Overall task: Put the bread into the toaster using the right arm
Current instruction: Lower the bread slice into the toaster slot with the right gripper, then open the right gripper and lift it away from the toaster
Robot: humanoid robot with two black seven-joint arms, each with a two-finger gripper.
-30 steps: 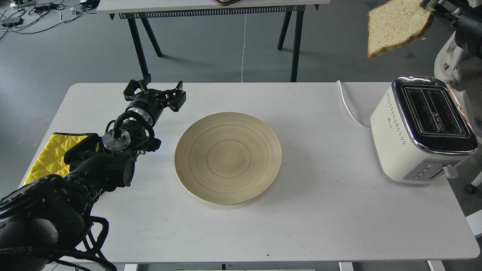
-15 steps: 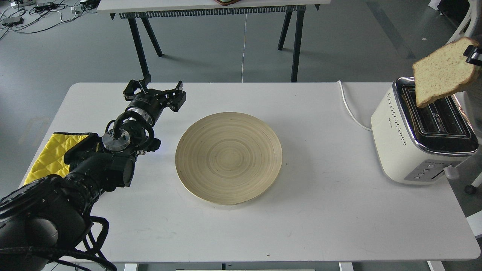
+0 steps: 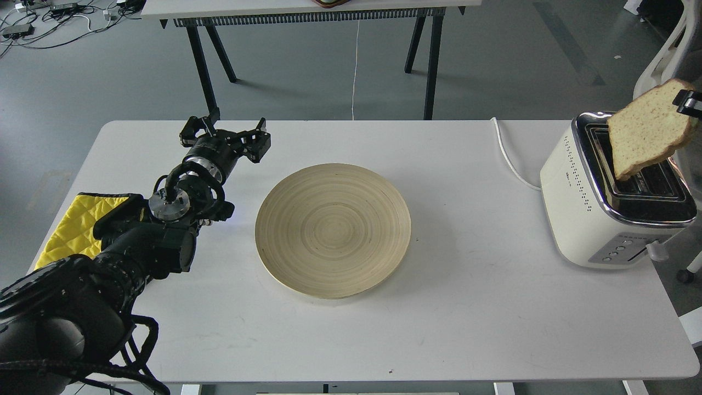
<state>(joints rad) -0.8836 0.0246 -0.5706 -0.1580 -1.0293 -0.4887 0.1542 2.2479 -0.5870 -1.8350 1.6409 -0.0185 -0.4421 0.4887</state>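
1. The bread [image 3: 647, 129] hung tilted over the toaster [image 3: 614, 192], its lower corner at the mouth of the near black slot and its top right edge pinched by the right pincer [image 3: 690, 102], of which only a small black piece showed at the right edge of the view.
2. The toaster stood at the right end of the table [image 3: 471, 307], chrome top facing up, buttons and lever on its near end; a white cord [image 3: 507, 156] ran from behind it across the tabletop to the far edge.
3. A round bamboo plate [image 3: 333, 230] sat in the middle of the table, well apart from the toaster, with nothing on it.
4. The left pincer [image 3: 225, 133] hovered over the far left part of the table, its two fingers spread and gripping nothing; the arm behind it covered much of the near left corner.
5. A yellow quilted cloth [image 3: 71, 225] lay at the left edge, partly hidden under that arm.
6. Nothing stood between the bread and the slot.
7. The table was white and smooth with rounded corners, on a grey floor.
8. Behind it stood a second table on black legs [image 3: 203, 66], with a thin white cable [image 3: 355, 66] hanging down and a tangle of cables [image 3: 60, 16] on the floor at the far left; a white chair frame [image 3: 658, 60] showed at the far right.
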